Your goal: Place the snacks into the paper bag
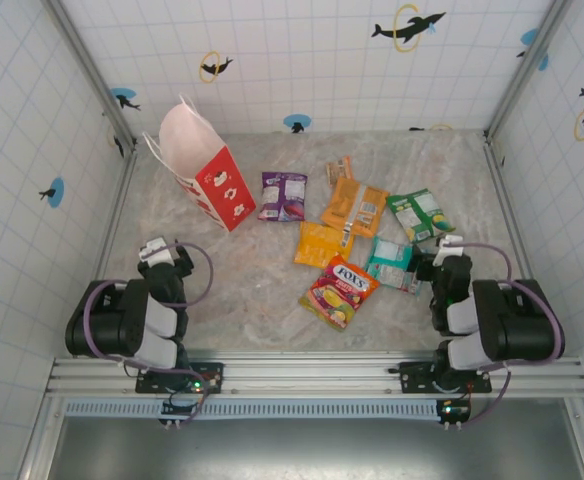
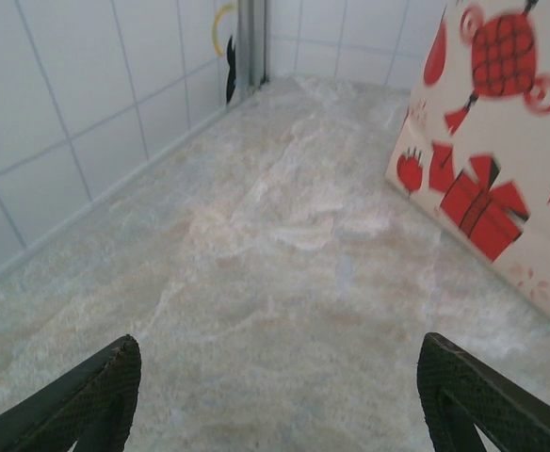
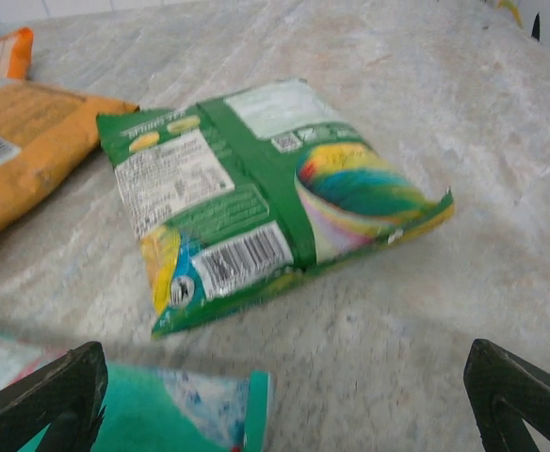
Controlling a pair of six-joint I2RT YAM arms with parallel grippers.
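Crowding right fingers (image 3: 49,395), green packet (image 3: 256,202), teal packet (image 3: 162,414) — left fingers (image 2: 96,395) beside paper bag (image 2: 501,141) — both spread, empty

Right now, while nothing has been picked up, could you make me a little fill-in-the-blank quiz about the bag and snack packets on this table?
The tall white-and-red paper bag stands on the ____ side of the marbled table. The flat foil packet lying closest to that bag is coloured ____. The red-yellow foil packet bears the word ____.
Missing words: left; purple; FOX'S.
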